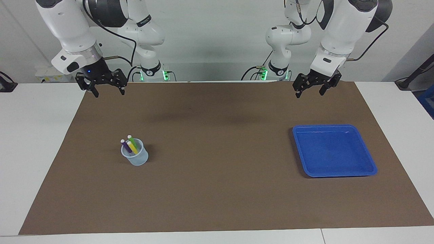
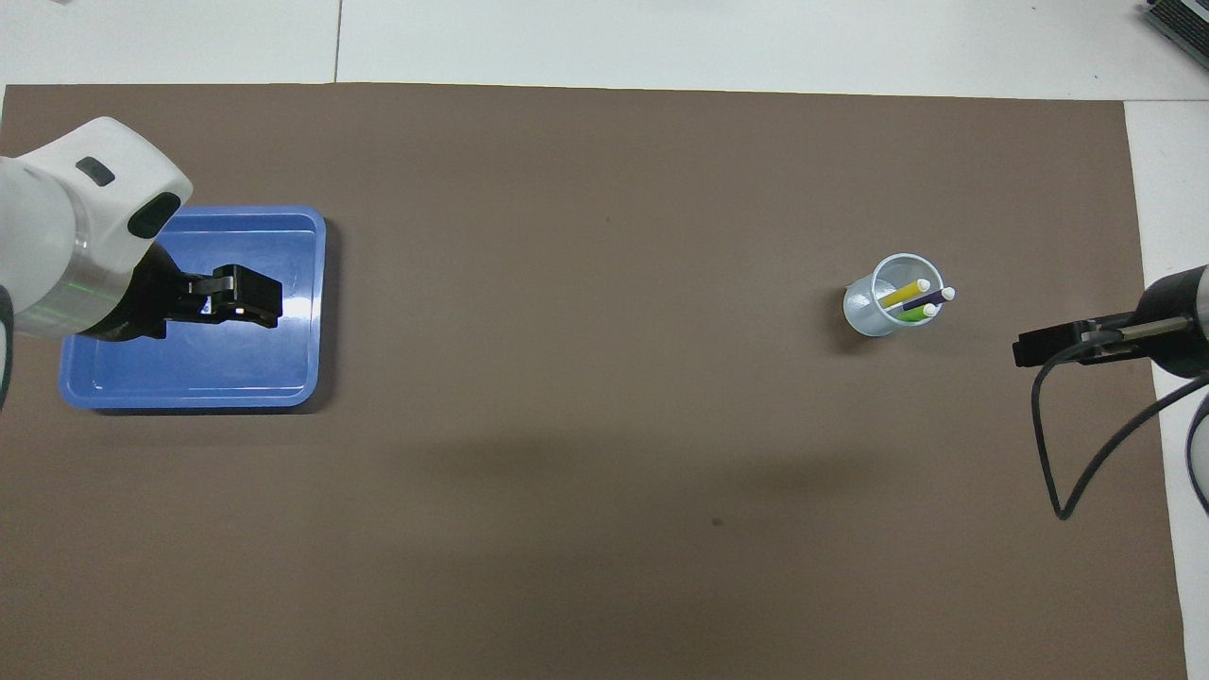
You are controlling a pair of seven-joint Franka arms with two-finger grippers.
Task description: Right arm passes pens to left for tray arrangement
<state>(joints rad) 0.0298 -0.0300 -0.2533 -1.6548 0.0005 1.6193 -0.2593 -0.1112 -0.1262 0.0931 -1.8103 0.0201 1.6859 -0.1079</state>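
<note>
1. Right claw (image 1: pixel 105 87): up in the air over the brown mat (image 1: pixel 217 189), at the right arm's end of the tabletop (image 1: pixel 34 142). Fingers spread wide, holding nothing.

2. Left claw (image 1: pixel 313 86): up in the air over the mat, at the left arm's end. Fingers apart, holding nothing. This arm waits.

3. Tray (image 1: pixel 368 159): bright blue, shallow, flat on the mat at the left arm's end, about as far from the robots as the left claw's spot. Nothing in it.

4. Cup (image 1: pixel 137 159): small, pale, see-through, upright on the mat at the right arm's end, well apart from the tray.

5. Pens (image 1: pixel 129 144): three, yellow, purple and green, all standing in the cup. White tips up and above the rim; long axes steep, leaning toward the right arm's end. None passed yet, so the task looks to be at its start.

Key relation: the pens lie out from the right claw, away from the robots and a little toward the table's middle, and well below it. The right arm is much the nearer. A pick likely means moving out, then down onto one tip.

Room: bare mat around the cup and between cup and tray; a handover over the middle looks unobstructed. The tips crowd close, so singling one out may nudge the others or tip the cup.
</note>
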